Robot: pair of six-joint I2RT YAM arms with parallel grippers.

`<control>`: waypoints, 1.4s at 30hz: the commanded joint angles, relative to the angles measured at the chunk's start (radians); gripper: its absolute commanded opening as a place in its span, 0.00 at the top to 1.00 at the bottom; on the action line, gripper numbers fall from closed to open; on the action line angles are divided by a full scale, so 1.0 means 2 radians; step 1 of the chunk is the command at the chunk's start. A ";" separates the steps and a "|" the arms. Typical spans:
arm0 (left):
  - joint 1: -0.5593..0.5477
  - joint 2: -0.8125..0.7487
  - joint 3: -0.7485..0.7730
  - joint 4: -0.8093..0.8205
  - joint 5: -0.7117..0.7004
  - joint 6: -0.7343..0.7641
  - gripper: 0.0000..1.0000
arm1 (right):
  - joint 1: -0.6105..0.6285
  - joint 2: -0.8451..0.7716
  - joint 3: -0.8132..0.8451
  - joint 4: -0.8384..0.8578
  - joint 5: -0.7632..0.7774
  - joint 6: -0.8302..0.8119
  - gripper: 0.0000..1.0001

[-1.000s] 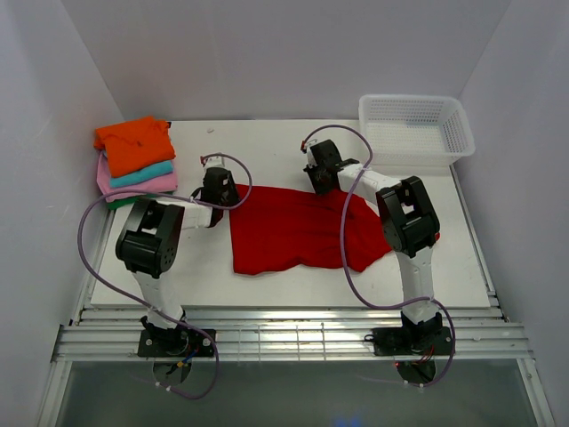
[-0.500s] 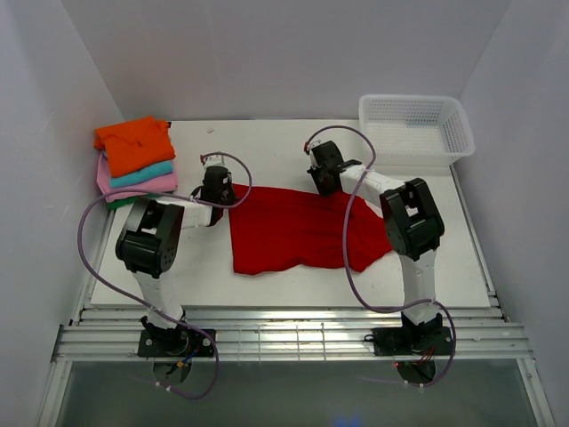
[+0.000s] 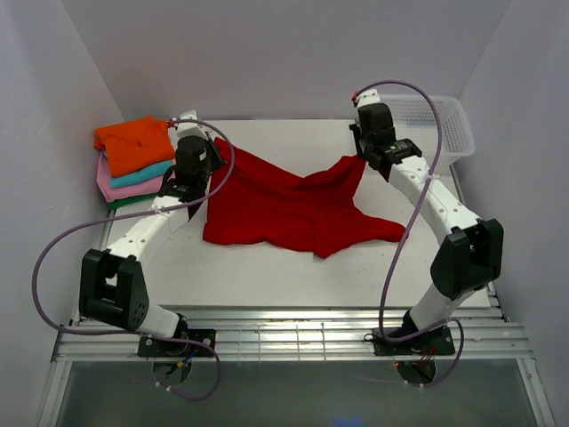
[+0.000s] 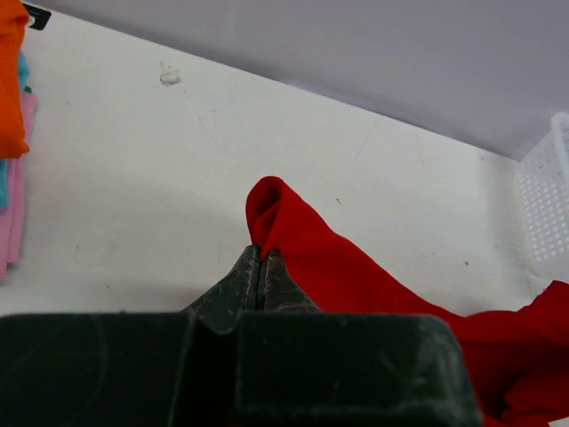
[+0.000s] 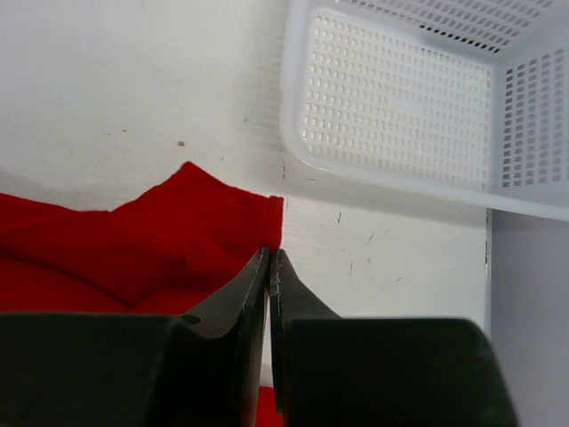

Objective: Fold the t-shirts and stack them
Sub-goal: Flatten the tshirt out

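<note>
On table, far-left corner: folded t-shirts (image 3: 133,162), orange topmost; left gripper (image 4: 262,260) clamped tight on one raised corner of red t-shirt (image 3: 284,212), cloth spread mid-table; right gripper (image 5: 269,256) pinching opposite corner, near white basket (image 3: 455,132).

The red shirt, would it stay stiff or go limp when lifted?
Probably limp: the red shirt sags and creases between the left pincer and right pincer. Likely light, since small pinches at two edges seem to hold it up.
</note>
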 commanded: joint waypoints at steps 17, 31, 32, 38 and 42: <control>0.003 -0.196 0.091 -0.193 -0.043 0.011 1.00 | -0.005 -0.171 0.100 -0.083 0.054 -0.013 0.92; 0.003 -0.233 0.113 -0.290 0.025 -0.009 0.99 | -0.005 -0.213 0.166 -0.121 0.059 -0.009 0.92; 0.003 -0.239 0.103 -0.289 0.034 -0.013 0.99 | -0.005 -0.215 0.167 -0.122 0.059 -0.009 0.92; 0.003 -0.270 0.078 -0.304 0.060 -0.025 0.87 | -0.005 -0.219 0.169 -0.127 0.059 -0.009 0.92; 0.003 -0.276 0.046 -0.303 0.061 -0.035 0.78 | -0.005 -0.214 0.159 -0.127 0.055 -0.005 0.92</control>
